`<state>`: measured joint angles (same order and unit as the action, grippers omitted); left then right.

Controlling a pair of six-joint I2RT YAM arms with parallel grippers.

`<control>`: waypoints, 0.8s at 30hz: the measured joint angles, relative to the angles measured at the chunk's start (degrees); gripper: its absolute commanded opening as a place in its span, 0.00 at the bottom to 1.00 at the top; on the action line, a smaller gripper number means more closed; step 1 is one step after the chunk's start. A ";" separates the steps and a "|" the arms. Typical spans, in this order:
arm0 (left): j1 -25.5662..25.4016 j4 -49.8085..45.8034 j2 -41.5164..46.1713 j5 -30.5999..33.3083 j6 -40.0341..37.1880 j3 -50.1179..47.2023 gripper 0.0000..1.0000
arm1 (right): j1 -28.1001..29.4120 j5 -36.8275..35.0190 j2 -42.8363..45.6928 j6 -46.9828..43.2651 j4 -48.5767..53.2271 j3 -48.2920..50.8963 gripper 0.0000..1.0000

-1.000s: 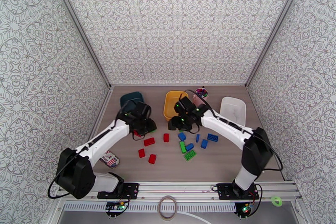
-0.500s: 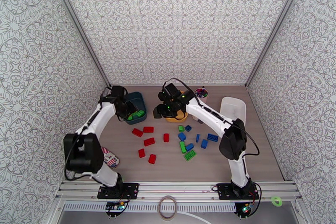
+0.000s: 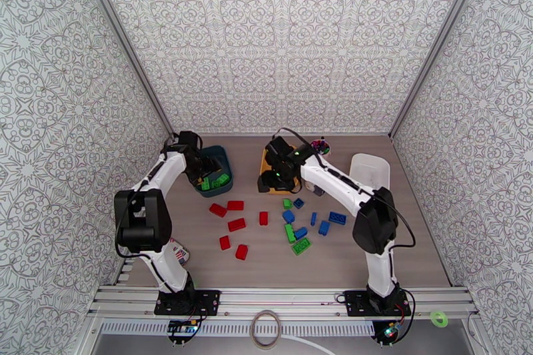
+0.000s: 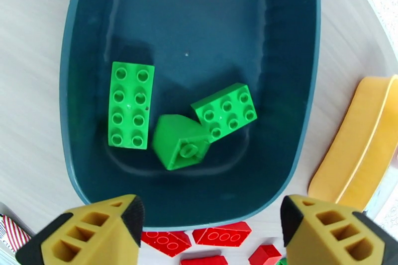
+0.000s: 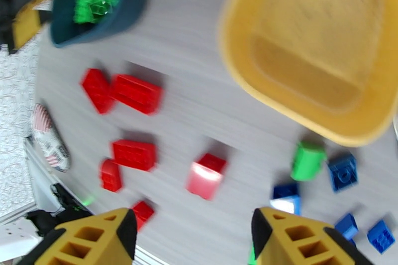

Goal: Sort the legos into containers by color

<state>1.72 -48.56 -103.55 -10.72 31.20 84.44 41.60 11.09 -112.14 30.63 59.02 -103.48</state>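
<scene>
1. Left hand (image 4: 211, 211) open wide, nothing between the fingers, above the near rim of the teal tub (image 4: 199, 12).
2. Inside that tub three green legos (image 4: 130, 105): one long and flat, one shorter, one sloped piece on its side touching the shorter one.
3. Right hand (image 5: 193, 219) also open and empty, over the table (image 3: 400, 250) just beside the yellow tub (image 5: 308, 37); picture blurred, height hard to tell. No brick seen on the visible floor of that tub.
4. On the table in front of the tubs: red legos (image 3: 234, 223) scattered to the left, blue legos (image 3: 336, 218) to the right with some loose green legos (image 3: 301, 246) among them. White tub (image 3: 370, 173) well apart, far right.
5. Possible trouble: two red bricks just beside the teal tub's near rim, touching or nearly so; easy to pinch both, to push one away, or to knock the rim with a finger when reaching low.
6. Possible trouble: green pieces touching or just beside blue ones; risk of lifting two colours together and spoiling a tub.
7. Both hands near each other around the gap between teal and yellow tub; danger of collision if sent together to the middle bricks.
8. Around: pink cup of pens (image 3: 320, 147) just right of the yellow tub, close to the right arm (image 3: 340, 190); striped packet (image 3: 176, 255) near the left arm (image 3: 156, 183), away from the bricks.
</scene>
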 measured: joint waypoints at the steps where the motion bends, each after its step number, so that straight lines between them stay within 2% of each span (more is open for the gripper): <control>1: -0.46 -0.24 0.76 0.07 -0.04 -0.09 0.82 | -0.09 -0.44 1.51 0.20 -0.20 2.29 0.71; 6: -5.57 -0.28 7.41 0.92 -0.15 -3.23 0.85 | -0.11 -2.36 10.56 2.01 -2.10 14.69 0.73; 14: -25.22 -0.09 16.96 3.32 4.66 -13.84 0.84 | -0.11 -3.82 23.04 7.65 -5.70 34.75 0.72; 19: -37.22 -0.04 16.76 4.46 11.02 -16.11 0.82 | -0.11 -5.11 29.40 11.08 -5.99 42.40 0.67; 24: -45.59 0.96 11.78 4.39 16.09 -14.34 0.76 | -0.15 -7.32 33.59 13.66 -4.55 45.62 0.63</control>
<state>-43.88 -47.59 -91.77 -6.33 47.29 70.11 41.45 3.77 -78.54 44.29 54.48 -57.87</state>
